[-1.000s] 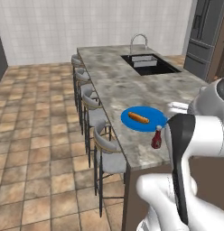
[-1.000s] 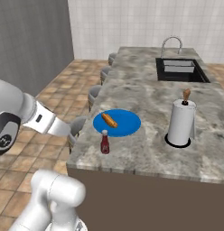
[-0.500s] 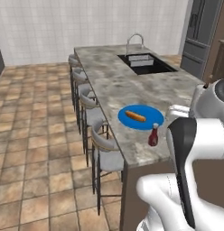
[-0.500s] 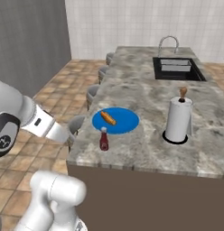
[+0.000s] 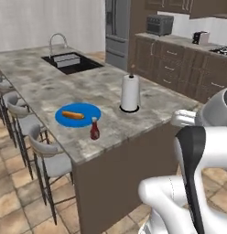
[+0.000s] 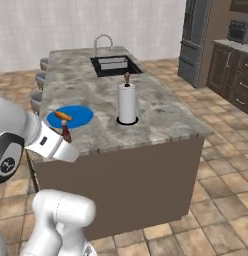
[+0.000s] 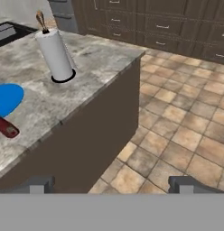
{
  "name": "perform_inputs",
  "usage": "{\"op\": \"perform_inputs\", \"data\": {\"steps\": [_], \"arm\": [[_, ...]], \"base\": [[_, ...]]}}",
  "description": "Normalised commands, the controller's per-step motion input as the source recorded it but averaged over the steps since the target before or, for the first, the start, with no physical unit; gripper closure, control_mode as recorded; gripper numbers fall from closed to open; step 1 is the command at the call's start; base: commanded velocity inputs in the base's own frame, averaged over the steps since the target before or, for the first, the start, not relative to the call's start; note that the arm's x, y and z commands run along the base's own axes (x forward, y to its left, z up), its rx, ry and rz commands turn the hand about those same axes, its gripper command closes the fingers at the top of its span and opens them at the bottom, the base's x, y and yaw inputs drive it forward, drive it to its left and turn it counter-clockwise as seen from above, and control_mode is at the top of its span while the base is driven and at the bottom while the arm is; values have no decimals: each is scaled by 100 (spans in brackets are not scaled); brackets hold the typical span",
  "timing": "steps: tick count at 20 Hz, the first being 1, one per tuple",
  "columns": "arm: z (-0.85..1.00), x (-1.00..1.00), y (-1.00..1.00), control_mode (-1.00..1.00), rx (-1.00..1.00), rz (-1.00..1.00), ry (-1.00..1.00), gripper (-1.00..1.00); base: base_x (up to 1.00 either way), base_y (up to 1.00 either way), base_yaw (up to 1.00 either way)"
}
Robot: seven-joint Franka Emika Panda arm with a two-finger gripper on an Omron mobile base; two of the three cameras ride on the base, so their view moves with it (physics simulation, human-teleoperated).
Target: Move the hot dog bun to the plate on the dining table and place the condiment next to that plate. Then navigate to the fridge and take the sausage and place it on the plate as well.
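Note:
The blue plate point(image 5: 85, 112) lies on the dining table point(image 5: 37, 87) with the orange-tan hot dog bun point(image 5: 72, 115) on it. The dark red condiment bottle point(image 5: 94, 129) stands upright just beside the plate, toward the table's near edge. The right base view shows the plate point(image 6: 76, 116), the bun point(image 6: 62, 115) and the condiment point(image 6: 65, 134) too. In the hand view my gripper point(image 7: 112, 185) is open and empty, off the table's corner over the tiled floor, with the plate point(image 7: 6, 97) and condiment point(image 7: 6, 127) at the left. The grey fridge point(image 5: 117, 32) stands beyond the table. The sausage is out of view.
A paper towel roll point(image 5: 130, 93) stands on the table right of the plate, and a sink point(image 5: 72, 61) with a tap sits farther back. Grey stools point(image 5: 46, 155) line the table's left side. Dark cabinets point(image 5: 179, 64) run along the right wall past a tiled floor point(image 7: 177, 113).
The whole picture has swung: the base has turned and moved, bringing the table's end, the cabinets and the fridge more into view. Plate, bun and condiment keep their places on the table.

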Motion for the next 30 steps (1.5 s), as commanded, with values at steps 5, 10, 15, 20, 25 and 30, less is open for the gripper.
{"op": "perform_inputs", "data": {"steps": [5, 10, 15, 20, 25, 30], "arm": [[0, 0, 0, 100, 0, 0, 0, -100], [0, 0, 0, 100, 0, 0, 0, -100], [0, 0, 0, 100, 0, 0, 0, -100], [0, 0, 0, 100, 0, 0, 0, -100], [0, 0, 0, 100, 0, 0, 0, -100], [0, 0, 0, 100, 0, 0, 0, -100]], "base": [[-8, -36, -79], [-1, -39, -78], [6, -37, -74], [38, -23, -56], [62, -10, -33], [72, -6, -12]]}}
